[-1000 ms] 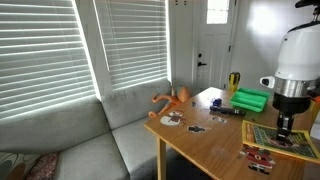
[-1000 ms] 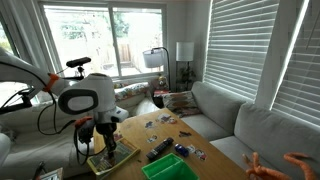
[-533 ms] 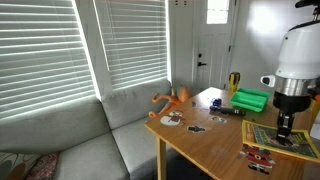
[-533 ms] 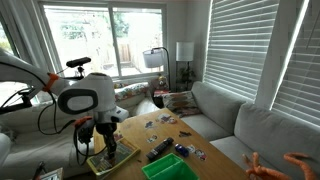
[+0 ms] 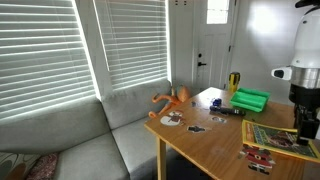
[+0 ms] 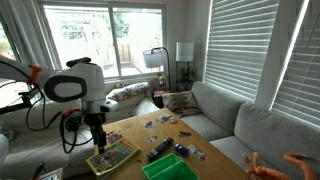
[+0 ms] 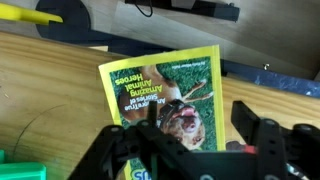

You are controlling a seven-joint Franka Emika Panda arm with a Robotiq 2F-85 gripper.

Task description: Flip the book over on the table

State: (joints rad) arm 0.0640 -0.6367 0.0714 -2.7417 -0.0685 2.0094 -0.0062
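The book (image 7: 165,90) lies flat on the wooden table (image 7: 50,105), its yellow-bordered cover with the dark green animal picture facing up. In both exterior views it rests near the table's end, the book (image 5: 276,135) under the arm and the book (image 6: 113,154) just below the fingers. My gripper (image 7: 198,118) hangs above it, open, nothing between the fingers; the cover shows through the gap. The gripper (image 6: 97,141) is clear of the book, and in an exterior view the gripper (image 5: 304,128) stands over the book's far end.
A bright green box (image 5: 250,99) and a yellow item (image 5: 233,82) stand at the table's far end. Small picture cards (image 6: 160,124) and a black remote (image 6: 158,150) lie scattered mid-table. A grey sofa (image 5: 70,140) runs along the table's side.
The gripper went from shut to open and lifted off the book. The arm rose and shifted sideways; the book stays flat on the table.
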